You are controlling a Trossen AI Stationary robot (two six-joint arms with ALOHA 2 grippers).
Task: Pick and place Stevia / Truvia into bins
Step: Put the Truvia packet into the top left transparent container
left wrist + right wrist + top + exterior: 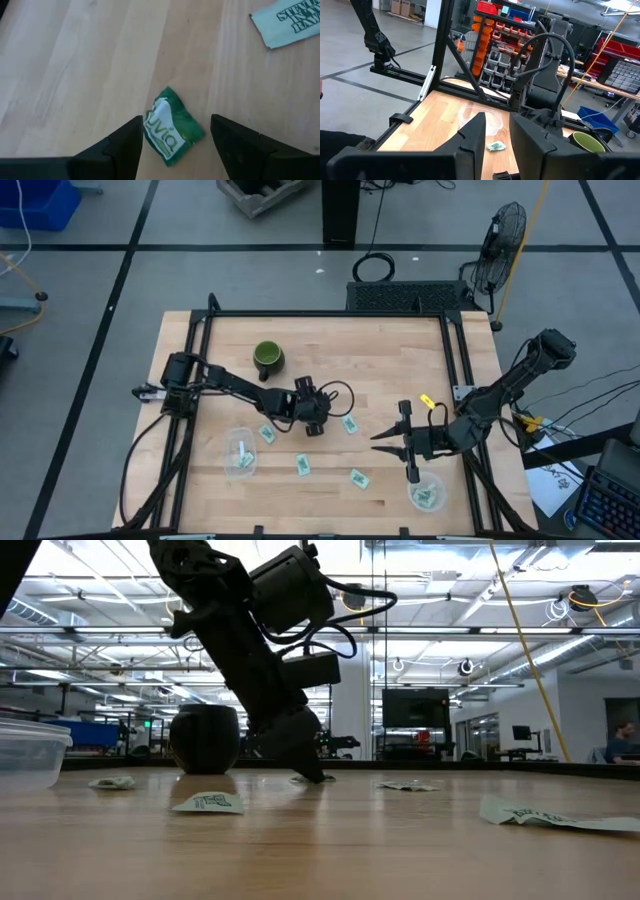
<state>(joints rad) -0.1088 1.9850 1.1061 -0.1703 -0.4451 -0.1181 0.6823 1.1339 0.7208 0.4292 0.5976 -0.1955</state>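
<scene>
A crumpled green and white Truvia packet (172, 132) lies flat on the wooden table, between the open fingers of my left gripper (176, 120), which points down at the table's middle (310, 418). Other packets lie flat nearby (267, 433), (303, 465), (349, 423), (359, 477). One clear bin (241, 452) stands near the front left and another bin (427, 493), with packets inside, near the front right. My right gripper (395, 443) hangs open and empty above the table, beside the right bin. My left gripper comes from above with one finger (127, 142) right against the packet's white edge (150, 125). I cannot tell whether it touches. The other finger (235, 145) stands apart from the packet, which lies on the table.
A dark green mug (267, 358) stands behind my left arm. A Stevia packet (287, 22) lies just beyond the left gripper. A black frame (330, 315) runs around the table. Bare wood lies at the far right and along the far edge.
</scene>
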